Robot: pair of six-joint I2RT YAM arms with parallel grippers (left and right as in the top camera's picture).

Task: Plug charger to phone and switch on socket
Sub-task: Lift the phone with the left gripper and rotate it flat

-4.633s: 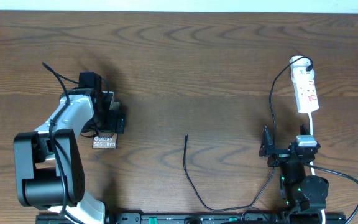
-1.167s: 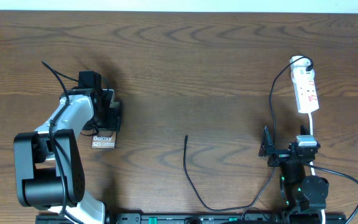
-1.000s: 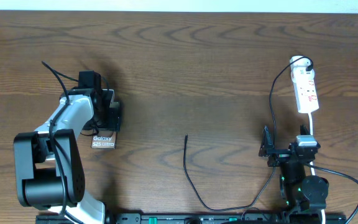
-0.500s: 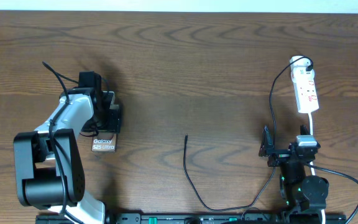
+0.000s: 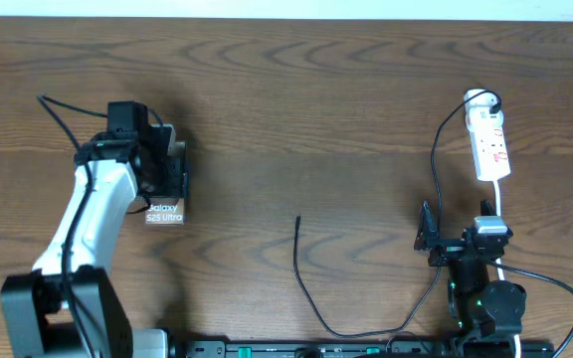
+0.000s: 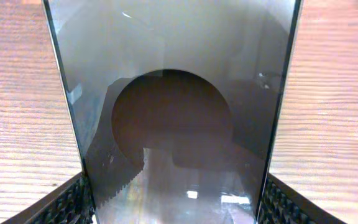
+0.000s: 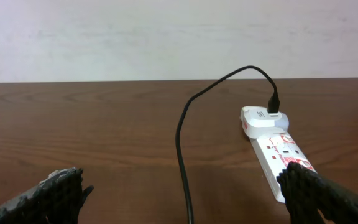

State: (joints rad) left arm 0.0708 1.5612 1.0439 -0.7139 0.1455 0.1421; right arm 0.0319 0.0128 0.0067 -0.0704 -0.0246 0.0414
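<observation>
- Brownish-grey phone (image 5: pixel 164 204) is in the left gripper (image 6: pixel 179 200) rn: jaws clamped on its two long edges, and the wrist cam shows the pads (image 6: pixel 73 200) tight against both sides. It's on the left of the wooden table (image 5: pixel 296 89), lettering end toward the robot. Can't tell if it's lifted or just pinned on the wood.
- charger (image 5: pixel 299 224): the slim plug tip lies loose mid-table, well apart from the phone, w/ nothing touching it. The cable loops toward the robot's edge, then runs up past the right arm to a white adapter (image 7: pixel 261 119) at the far end of the socket (image 5: pixel 491 144).
- right gripper (image 7: pixel 182 183) is spread wide w/ nothing in it. It's near the front edge on the right, facing the socket, not touching cable or strip.
- Progress imo: early. The phone grab looks done, and the mains end looks plugged in already. Left to do: bring tip and phone port together, push it in, then hit the switch.
- Switch state is too small to read in these views, so idk if it's on or off. I'd guess not pressed yet, since the R arm is well short of the strip.
</observation>
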